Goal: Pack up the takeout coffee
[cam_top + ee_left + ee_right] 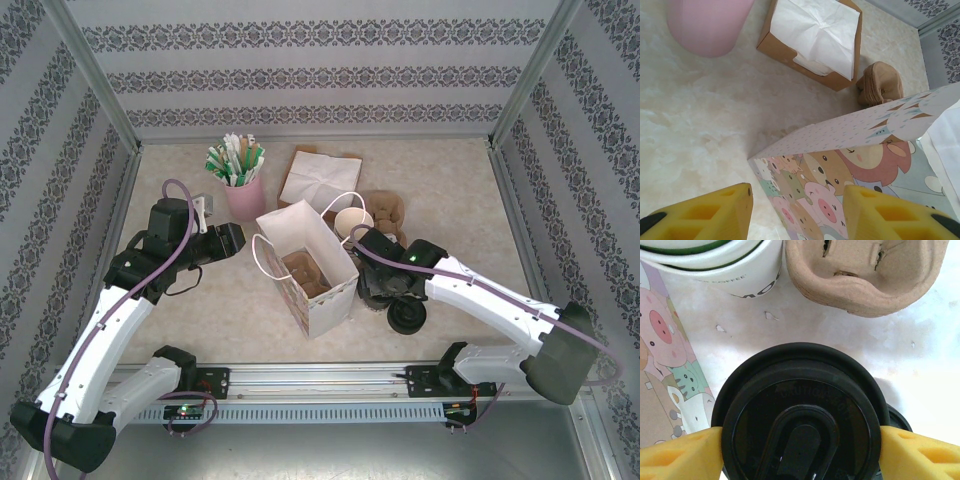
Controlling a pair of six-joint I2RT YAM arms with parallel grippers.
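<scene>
Right claw (pixel 800 440) clamps the black-lidded cream-white paper cup (pixel 800 400) — not yet inside the cartoon-printed paper bag (pixel 660 355) at its left; left claw (pixel 797 200) hangs released.

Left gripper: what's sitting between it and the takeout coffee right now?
The upright printed paper bag, mouth open, stands between the left gripper and the takeout coffee; the top view shows it.

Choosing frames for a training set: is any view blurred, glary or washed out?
Top external: sharp and evenly lit, shadows faint. Left wrist: the table is bleached pale at lower left. Right wrist: the takeout coffee lid is crisp with a faint sheen, the table to its right blown out white.
</scene>
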